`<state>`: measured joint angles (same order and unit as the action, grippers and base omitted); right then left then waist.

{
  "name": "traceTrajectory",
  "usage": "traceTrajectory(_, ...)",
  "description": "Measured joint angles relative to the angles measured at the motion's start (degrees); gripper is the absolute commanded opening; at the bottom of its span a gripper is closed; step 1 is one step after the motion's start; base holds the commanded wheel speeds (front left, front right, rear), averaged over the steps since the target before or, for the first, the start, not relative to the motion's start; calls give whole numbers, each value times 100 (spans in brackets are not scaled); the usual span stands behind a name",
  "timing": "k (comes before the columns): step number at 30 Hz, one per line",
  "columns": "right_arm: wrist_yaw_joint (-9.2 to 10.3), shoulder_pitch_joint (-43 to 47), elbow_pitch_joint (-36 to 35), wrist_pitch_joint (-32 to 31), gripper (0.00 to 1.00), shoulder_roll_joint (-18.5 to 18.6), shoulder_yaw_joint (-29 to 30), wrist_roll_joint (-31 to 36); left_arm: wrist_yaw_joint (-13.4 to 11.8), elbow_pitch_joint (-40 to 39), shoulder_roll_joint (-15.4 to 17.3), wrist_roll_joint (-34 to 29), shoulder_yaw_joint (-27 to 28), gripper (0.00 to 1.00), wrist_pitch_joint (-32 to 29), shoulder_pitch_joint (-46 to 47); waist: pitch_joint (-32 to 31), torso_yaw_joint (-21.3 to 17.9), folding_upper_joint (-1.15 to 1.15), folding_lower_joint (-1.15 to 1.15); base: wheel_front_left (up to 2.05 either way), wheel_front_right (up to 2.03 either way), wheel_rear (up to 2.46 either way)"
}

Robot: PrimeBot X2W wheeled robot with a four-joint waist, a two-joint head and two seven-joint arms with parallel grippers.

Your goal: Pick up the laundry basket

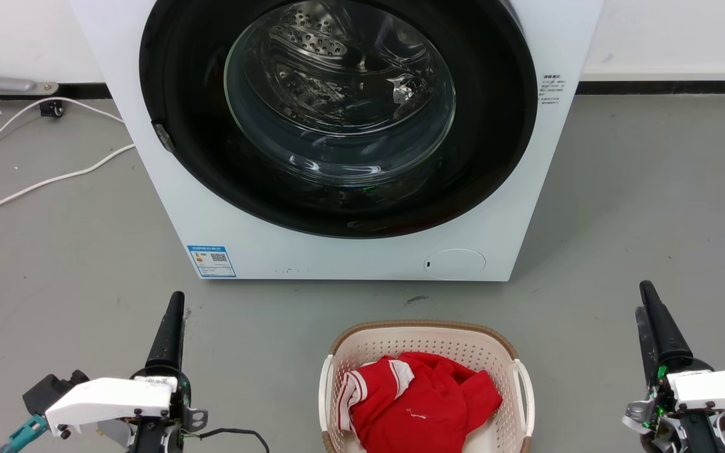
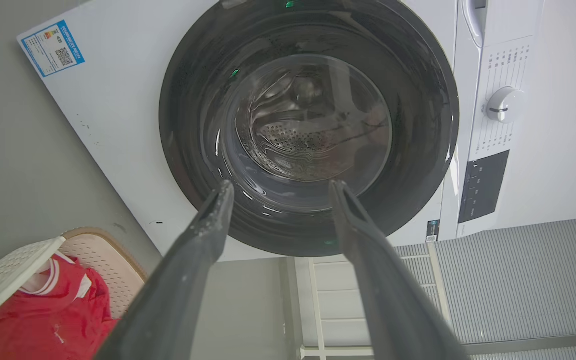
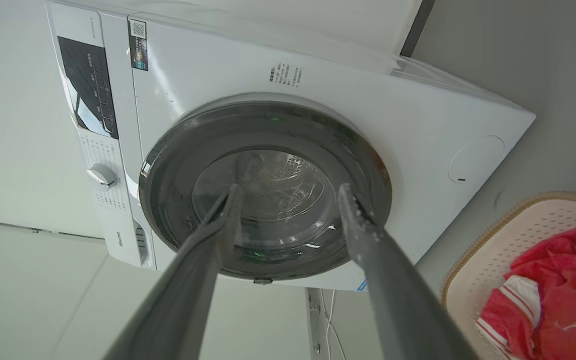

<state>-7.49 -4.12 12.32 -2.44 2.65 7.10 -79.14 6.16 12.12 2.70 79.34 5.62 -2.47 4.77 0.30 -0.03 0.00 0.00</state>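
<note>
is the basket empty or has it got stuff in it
Not empty: a crumpled red garment with white trim lies inside the basket.

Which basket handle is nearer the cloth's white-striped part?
The handle on the robot's left; the stripes of the red cloth lie beside it, whereas plain red faces the other handle.

Head camera looks down at the washer [image 1: 337, 258]; both wrist cameras (rolled sideways) face it too.
</note>
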Motion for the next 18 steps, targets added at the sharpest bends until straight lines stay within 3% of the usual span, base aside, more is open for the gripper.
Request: traceTrajectory(18, 1, 313, -575, 411, 100, 0, -181, 2487, -341, -371, 1, -2108, -345, 100, 424, -130, -32, 5, 0, 0, 0, 0, 0)
